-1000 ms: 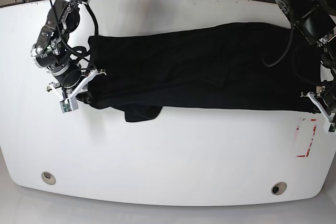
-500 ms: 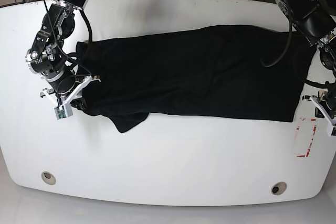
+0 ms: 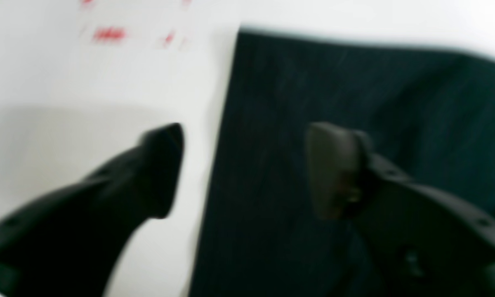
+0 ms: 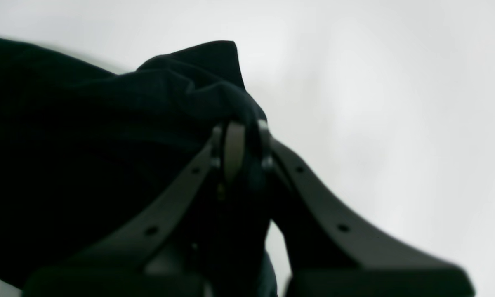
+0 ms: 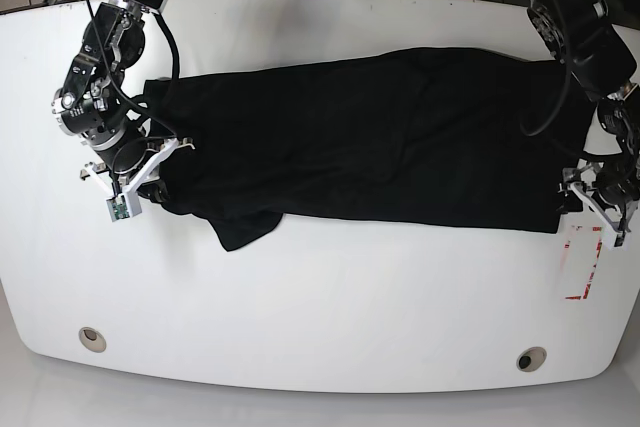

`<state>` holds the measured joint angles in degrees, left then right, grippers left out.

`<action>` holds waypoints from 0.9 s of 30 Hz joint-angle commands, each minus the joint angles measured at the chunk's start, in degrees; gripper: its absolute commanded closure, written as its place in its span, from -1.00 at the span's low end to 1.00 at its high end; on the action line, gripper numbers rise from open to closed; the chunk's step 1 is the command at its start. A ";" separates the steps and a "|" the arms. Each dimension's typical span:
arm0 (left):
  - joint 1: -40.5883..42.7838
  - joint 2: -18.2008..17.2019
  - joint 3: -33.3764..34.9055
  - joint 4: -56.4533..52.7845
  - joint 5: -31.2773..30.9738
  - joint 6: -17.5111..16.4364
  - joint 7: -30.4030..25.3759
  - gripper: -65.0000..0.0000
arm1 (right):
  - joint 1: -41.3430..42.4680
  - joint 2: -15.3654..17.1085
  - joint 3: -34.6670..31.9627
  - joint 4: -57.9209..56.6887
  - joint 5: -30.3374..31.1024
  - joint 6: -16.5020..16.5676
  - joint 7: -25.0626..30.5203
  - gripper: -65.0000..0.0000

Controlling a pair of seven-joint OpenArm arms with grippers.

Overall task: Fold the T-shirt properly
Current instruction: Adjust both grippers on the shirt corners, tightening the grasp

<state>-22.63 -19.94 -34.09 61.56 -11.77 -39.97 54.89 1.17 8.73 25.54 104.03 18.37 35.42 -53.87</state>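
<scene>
No readable text, brand, number or label is to be found in any view. Red printed marks [image 5: 585, 259] are seen on the white table [image 5: 330, 317] near its right edge in the base view, and again, blurred, in the left wrist view, but no letters or figures can be made out in them. No print is shown on the T-shirt [image 5: 380, 137].

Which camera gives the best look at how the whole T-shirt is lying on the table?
The base view: it shows the full T-shirt spread lengthwise across the white table, with a flap hanging out at its lower left. The left wrist view shows only one blurred corner; the right wrist view shows only a bunched corner pinched in the right end effector.
</scene>
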 commanded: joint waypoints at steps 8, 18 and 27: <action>-8.09 -4.10 0.11 -15.10 -0.58 -0.03 -8.87 -0.44 | 0.98 0.54 0.17 0.81 1.10 0.05 1.51 1.00; -11.70 -4.63 3.62 -26.18 -0.58 -0.03 -14.15 -0.43 | 0.98 -0.69 0.17 0.81 0.75 0.05 1.51 1.00; -11.17 -4.19 7.14 -26.79 -0.58 -0.03 -16.70 -0.43 | 0.98 -0.95 0.17 0.81 1.10 0.05 1.51 1.00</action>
<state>-32.25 -23.07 -27.07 33.95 -11.44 -39.70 39.35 1.13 7.20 25.56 103.81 18.24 35.44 -53.84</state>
